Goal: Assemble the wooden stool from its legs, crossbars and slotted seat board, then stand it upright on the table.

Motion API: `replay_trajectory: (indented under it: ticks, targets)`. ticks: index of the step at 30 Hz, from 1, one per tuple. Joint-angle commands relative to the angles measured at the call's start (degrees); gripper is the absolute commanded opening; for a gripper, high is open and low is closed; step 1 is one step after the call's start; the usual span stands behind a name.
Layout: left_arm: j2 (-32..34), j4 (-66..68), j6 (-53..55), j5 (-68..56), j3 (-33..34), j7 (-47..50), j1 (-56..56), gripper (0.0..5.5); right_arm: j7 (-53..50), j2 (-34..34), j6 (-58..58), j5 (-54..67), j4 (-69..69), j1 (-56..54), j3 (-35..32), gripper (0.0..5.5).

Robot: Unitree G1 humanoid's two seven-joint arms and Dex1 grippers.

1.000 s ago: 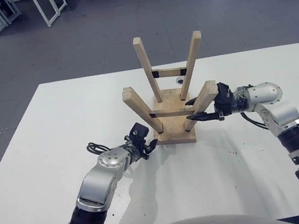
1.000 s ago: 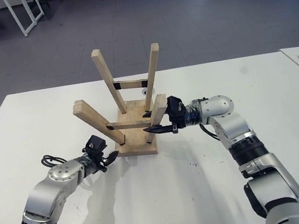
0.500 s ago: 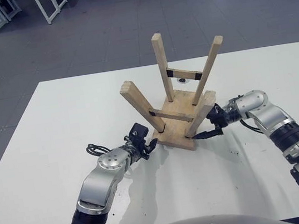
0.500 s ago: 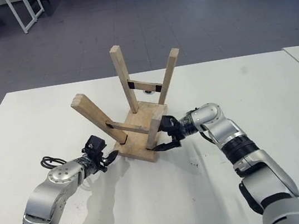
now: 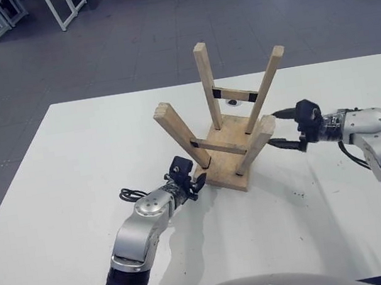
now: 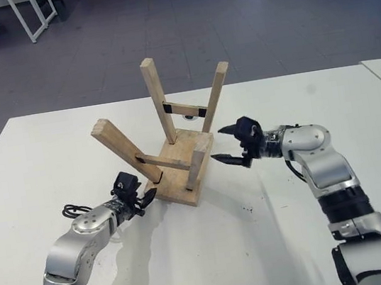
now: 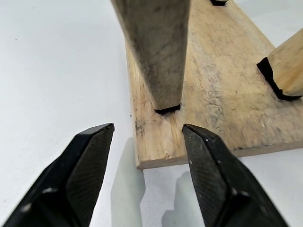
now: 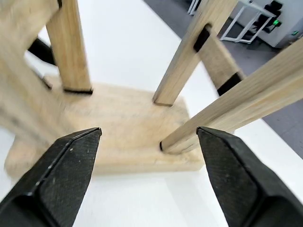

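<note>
The stool (image 5: 207,86) stands assembled but upside down near the middle of the surface (image 5: 73,174), seat board (image 7: 222,94) flat, legs up. The left jaws are released, straddling the board's near-left corner, seemingly not touching it. The right jaws are released too, just beside the near-right leg (image 5: 255,145) but apart from it. The step in hand looks like turning it upright. To do that well, clench each side on a leg low by the board, lift evenly, then roll slowly so the joints stay seated
</note>
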Motion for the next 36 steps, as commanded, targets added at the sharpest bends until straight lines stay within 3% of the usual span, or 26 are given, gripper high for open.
replay_trajectory:
  ticks: [1,4,7,12,16,18,20,22,25,28,32,36]
  targets:
    - [0.4,4.7,-1.0,2.6,-0.3,1.8,2.4,2.65,-24.9,12.4,22.9,18.3,-23.5,-3.7,-12.4,3.71]
    - [1.1,5.3,-2.2,3.4,-0.7,2.2,4.8,2.65,-42.7,19.7,32.3,35.5,-33.3,-8.2,-17.8,3.07]
    - [1.2,5.4,-2.9,3.6,-0.5,2.4,5.9,2.65,-54.1,22.3,36.8,47.2,-40.6,-7.7,-15.0,2.38]
    - [1.2,5.9,-3.1,4.2,-0.6,1.8,5.3,2.65,-57.2,19.3,36.5,47.8,-43.7,-7.7,-11.1,2.38]
    - [1.4,5.9,-3.1,4.3,-0.6,1.7,5.7,2.65,-62.5,23.2,23.5,47.3,-37.4,-25.6,-16.9,2.38]
    - [1.4,5.8,-3.1,4.3,-0.7,1.7,5.9,2.65,-61.8,21.4,24.0,50.8,-36.9,-22.8,-17.4,2.38]
    - [1.5,5.9,-3.1,4.3,-0.9,1.6,5.8,2.65,-60.5,17.8,29.9,52.1,-38.6,-10.6,-12.4,2.38]
    - [1.4,6.1,-3.0,4.4,-1.2,1.5,5.5,2.65,-58.6,11.3,36.6,47.2,-40.8,2.4,-1.9,2.38]
    - [1.1,6.8,-3.2,4.4,-1.4,1.5,4.9,2.65,-57.6,9.0,37.6,40.3,-40.9,7.5,5.7,2.38]
    - [0.5,7.6,-3.6,4.7,-1.4,1.9,4.8,2.65,-58.9,12.7,33.7,38.5,-37.8,1.7,3.6,2.38]
    - [0.0,8.1,-4.0,4.9,-1.6,2.2,5.2,2.65,-61.6,18.4,27.8,43.2,-32.9,-10.6,-5.5,2.38]
    - [0.2,7.8,-4.3,4.9,-1.5,2.2,6.1,2.65,-62.4,16.3,27.0,46.6,-29.7,-17.0,-12.1,2.38]
